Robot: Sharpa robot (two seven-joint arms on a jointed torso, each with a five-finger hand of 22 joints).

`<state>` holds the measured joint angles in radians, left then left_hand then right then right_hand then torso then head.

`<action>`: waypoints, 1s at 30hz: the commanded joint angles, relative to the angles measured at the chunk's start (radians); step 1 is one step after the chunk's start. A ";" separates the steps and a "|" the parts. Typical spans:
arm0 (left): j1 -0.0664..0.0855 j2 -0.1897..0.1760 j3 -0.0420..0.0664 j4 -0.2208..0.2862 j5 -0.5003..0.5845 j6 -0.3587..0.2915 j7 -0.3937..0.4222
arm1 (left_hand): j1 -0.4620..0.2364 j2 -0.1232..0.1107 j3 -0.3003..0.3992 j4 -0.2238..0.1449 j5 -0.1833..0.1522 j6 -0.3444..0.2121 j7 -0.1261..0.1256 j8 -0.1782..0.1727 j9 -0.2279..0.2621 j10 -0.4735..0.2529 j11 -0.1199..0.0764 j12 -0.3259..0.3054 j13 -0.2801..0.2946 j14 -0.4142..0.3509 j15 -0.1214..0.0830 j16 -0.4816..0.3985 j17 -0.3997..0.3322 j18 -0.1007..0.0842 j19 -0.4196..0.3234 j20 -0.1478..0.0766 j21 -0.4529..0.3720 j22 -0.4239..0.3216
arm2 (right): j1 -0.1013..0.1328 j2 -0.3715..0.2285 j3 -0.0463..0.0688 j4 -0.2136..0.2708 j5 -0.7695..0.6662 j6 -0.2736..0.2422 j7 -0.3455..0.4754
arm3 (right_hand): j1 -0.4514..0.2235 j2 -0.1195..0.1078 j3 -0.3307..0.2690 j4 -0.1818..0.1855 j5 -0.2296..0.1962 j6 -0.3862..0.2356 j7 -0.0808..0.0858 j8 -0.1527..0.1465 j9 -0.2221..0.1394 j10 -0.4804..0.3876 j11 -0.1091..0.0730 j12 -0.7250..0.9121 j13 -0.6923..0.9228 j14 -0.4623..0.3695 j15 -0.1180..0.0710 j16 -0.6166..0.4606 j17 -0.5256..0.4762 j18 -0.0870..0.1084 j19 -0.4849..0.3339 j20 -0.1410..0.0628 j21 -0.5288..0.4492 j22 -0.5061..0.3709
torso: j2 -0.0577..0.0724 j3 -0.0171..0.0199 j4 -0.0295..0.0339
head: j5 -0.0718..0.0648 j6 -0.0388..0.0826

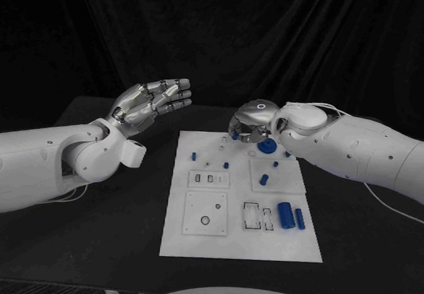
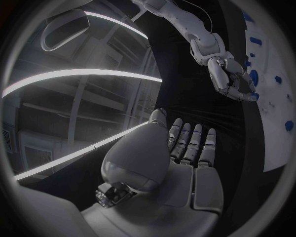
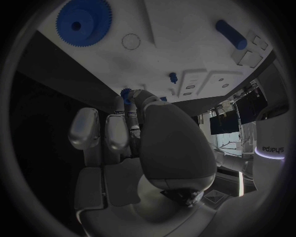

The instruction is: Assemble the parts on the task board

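The white task board [image 1: 227, 246] lies in the middle of the black table. My right hand [image 1: 253, 123] hovers over the board's far edge, fingers curled down, and pinches a small blue gear [image 3: 126, 93] between thumb and fingers. A large blue gear [image 1: 269, 146] lies flat on the board just beside that hand, also seen as the large gear [image 3: 83, 22]. Two blue cylinders [image 1: 286, 214] lie at the board's right side. Small blue pegs [image 1: 264, 178] stand further in. My left hand [image 1: 155, 102] is raised left of the board, fingers straight and apart, holding nothing.
The board carries raised white square plates [image 1: 207, 213] with slots and a ring hole. A white cable [image 1: 393, 204] trails on the table under the right arm. Black curtain hangs behind the table.
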<state>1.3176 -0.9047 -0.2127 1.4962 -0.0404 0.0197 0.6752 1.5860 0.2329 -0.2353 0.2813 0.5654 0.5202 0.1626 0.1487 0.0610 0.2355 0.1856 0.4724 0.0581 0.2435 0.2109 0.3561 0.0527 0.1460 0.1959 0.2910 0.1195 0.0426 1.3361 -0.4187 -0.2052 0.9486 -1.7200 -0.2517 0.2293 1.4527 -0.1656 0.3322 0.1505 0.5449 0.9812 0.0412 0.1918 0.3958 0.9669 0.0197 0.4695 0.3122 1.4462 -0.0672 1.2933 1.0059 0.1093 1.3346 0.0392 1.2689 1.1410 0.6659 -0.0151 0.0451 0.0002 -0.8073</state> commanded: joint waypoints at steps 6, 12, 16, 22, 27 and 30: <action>0.001 0.002 0.001 0.003 0.002 0.005 0.066 | 0.010 -0.002 0.009 0.000 0.009 0.010 0.002 0.009 0.002 0.010 -0.003 0.008 0.001 0.008 -0.003 0.007 0.001 -0.010 0.007 0.003 0.007 0.001 | 0.003 0.050 0.001 -0.078 0.034 0.016 0.003 | 0.009 0.001 0.004 -0.009 -0.003 0.003 0.009 0.006 0.005 0.008 0.005 -0.008 -0.002 0.001 -0.005 0.003 0.009 -0.012 0.014 -0.002 0.019 0.025 | 0.002 0.0016 0.0009 | 0.006 0.005; 0.001 0.000 0.001 0.005 0.002 0.002 0.066 | 0.011 -0.002 0.010 0.000 0.010 0.011 0.002 0.009 0.002 0.011 -0.003 0.009 0.002 0.009 -0.003 0.008 0.001 -0.010 0.008 0.003 0.007 0.001 | 0.003 0.063 0.001 -0.102 0.047 0.030 0.002 | 0.010 0.001 0.005 -0.011 -0.003 0.003 0.010 0.006 0.006 0.009 0.005 -0.009 -0.002 0.001 -0.005 0.004 0.011 -0.014 0.019 -0.002 0.025 0.035 | 0.002 0.0016 0.0000 | -0.003 0.009; 0.001 0.001 0.001 0.004 0.002 0.001 0.065 | 0.011 -0.002 0.010 0.000 0.010 0.011 0.002 0.009 0.002 0.011 -0.003 0.009 0.002 0.009 -0.003 0.008 0.001 -0.010 0.008 0.003 0.007 0.001 | 0.003 0.068 0.001 -0.107 0.049 0.037 0.002 | 0.010 0.001 0.007 -0.012 -0.005 0.001 0.011 0.006 0.007 0.011 0.006 -0.010 -0.002 0.002 -0.004 0.006 0.015 -0.017 0.025 -0.001 0.033 0.047 | 0.003 0.0011 0.0013 | -0.007 0.011; 0.001 0.001 0.001 0.002 0.002 0.000 0.063 | 0.012 -0.003 0.010 0.000 0.011 0.012 0.002 0.010 0.002 0.011 -0.003 0.009 0.002 0.008 -0.003 0.007 0.001 -0.010 0.007 0.003 0.007 0.001 | 0.002 0.079 0.001 -0.114 0.050 0.047 0.006 | 0.010 0.002 0.009 -0.015 -0.009 -0.004 0.012 0.004 0.008 0.015 0.007 -0.012 -0.003 0.001 -0.003 0.007 0.017 -0.019 0.026 0.000 0.037 0.053 | 0.004 0.0010 0.0025 | -0.012 0.014; 0.001 -0.003 0.001 0.003 0.002 -0.002 0.060 | 0.012 -0.003 0.010 0.000 0.011 0.012 0.002 0.010 0.002 0.011 -0.003 0.009 0.002 0.008 -0.003 0.007 0.001 -0.010 0.007 0.003 0.007 0.001 | 0.001 0.088 0.001 -0.123 0.050 0.055 0.007 | 0.009 0.002 0.011 -0.017 -0.013 -0.008 0.013 0.002 0.010 0.016 0.007 -0.014 -0.003 -0.001 -0.002 0.005 0.015 -0.019 0.025 0.001 0.038 0.056 | 0.005 -0.0012 0.0060 | -0.019 0.013; 0.001 -0.005 0.001 0.005 0.002 -0.005 0.060 | 0.013 -0.004 0.011 0.000 0.011 0.011 0.002 0.010 0.002 0.011 -0.004 0.009 0.001 0.008 -0.004 0.007 0.001 -0.010 0.007 0.003 0.007 0.001 | 0.000 0.095 0.001 -0.131 0.050 0.060 0.006 | 0.008 0.002 0.013 -0.018 -0.017 -0.012 0.013 0.000 0.011 0.016 0.008 -0.017 -0.004 -0.002 -0.001 0.004 0.014 -0.019 0.025 0.002 0.039 0.058 | 0.004 0.0002 0.0031 | -0.016 0.011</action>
<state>1.3176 -0.9106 -0.2126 1.4981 -0.0406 0.0177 0.6753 1.5909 0.2280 -0.2297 0.2812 0.5712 0.5274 0.1625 0.1528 0.0619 0.2392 0.1823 0.4771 0.0587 0.2470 0.2073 0.3600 0.0524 0.1462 0.1958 0.2910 0.1234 0.0425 1.3366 -0.3252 -0.2051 0.8210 -1.6712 -0.2096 0.2338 1.4526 -0.1657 0.3450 0.1377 0.5297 0.9739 0.0555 0.1917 0.4057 0.9738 0.0269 0.4565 0.3098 1.4462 -0.0671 1.2933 1.0213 0.1095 1.3543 0.0374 1.3020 1.1987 0.6703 -0.0151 0.0492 -0.0171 -0.7941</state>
